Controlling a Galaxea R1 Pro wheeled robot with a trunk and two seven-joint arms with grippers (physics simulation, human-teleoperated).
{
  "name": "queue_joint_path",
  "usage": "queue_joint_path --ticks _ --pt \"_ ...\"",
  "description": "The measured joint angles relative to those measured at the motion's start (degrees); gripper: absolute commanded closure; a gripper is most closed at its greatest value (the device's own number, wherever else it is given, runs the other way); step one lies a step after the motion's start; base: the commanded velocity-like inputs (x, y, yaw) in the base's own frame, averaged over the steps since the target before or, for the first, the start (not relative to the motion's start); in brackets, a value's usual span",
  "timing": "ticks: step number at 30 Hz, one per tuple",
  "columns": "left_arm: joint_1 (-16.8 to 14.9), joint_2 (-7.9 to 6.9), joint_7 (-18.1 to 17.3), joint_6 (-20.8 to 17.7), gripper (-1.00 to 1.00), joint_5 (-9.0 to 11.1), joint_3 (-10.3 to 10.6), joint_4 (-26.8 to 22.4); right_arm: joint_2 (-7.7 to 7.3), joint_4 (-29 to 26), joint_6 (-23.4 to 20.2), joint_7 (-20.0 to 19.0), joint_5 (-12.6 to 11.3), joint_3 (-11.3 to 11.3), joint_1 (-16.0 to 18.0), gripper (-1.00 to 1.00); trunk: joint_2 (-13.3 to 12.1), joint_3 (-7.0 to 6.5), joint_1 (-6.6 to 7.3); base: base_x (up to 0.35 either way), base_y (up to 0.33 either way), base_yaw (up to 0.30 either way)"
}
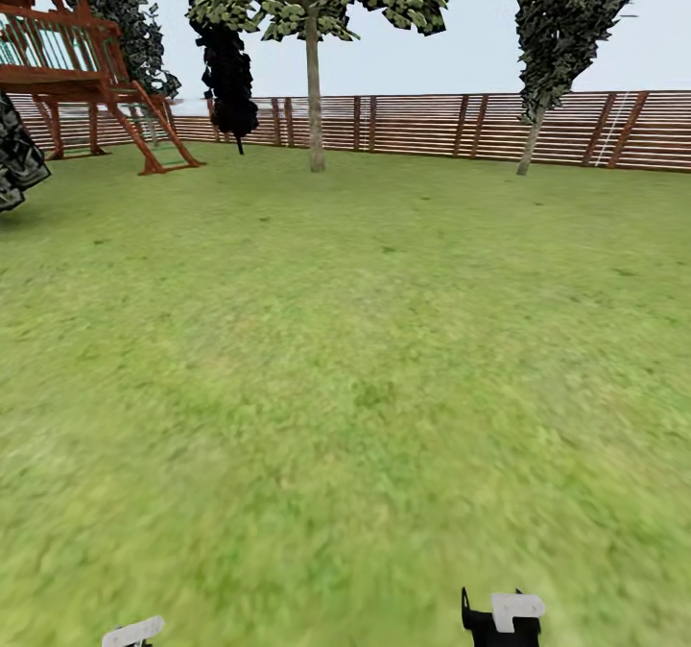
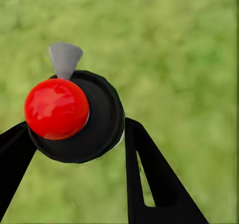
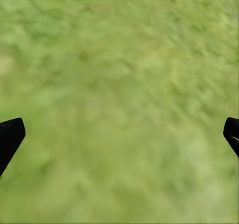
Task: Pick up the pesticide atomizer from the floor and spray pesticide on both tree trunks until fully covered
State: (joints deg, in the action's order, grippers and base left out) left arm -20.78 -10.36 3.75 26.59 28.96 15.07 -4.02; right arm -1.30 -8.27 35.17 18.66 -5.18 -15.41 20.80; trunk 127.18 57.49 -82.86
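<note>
The pesticide atomizer (image 2: 57,108), a round black bottle with a red ball on top and a grey nozzle, sits between the black fingers (image 2: 149,174) of my left gripper (image 2: 77,134), which is shut on it above the grass floor (image 2: 189,59). In the head view the left gripper (image 1: 134,633) is at the bottom edge. My right gripper (image 3: 119,134) is open over bare grass and also shows low in the head view (image 1: 504,618). Far ahead, a tree with a straight grey-tan trunk (image 1: 314,100) stands near the fence. A second tree's thinner trunk (image 1: 530,143) stands to its right.
A brown slat fence (image 1: 432,127) closes the far side of the lawn. A red-brown wooden play tower with a ladder (image 1: 86,71) stands at the far left, a near-black conifer (image 1: 228,76) beside it. Dark foliage (image 1: 14,162) juts in at the left edge. Open grass (image 1: 345,359) stretches ahead.
</note>
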Motion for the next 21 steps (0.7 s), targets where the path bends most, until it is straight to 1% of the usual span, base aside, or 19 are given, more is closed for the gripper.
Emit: queue_joint_path --ticks 21 --pt "0.04 0.0 0.0 -0.07 1.0 0.0 0.0 0.0 0.0 0.0 0.0 0.0 0.0 0.0 0.0 -1.0 0.0 0.0 0.0 0.338 0.0 0.0"
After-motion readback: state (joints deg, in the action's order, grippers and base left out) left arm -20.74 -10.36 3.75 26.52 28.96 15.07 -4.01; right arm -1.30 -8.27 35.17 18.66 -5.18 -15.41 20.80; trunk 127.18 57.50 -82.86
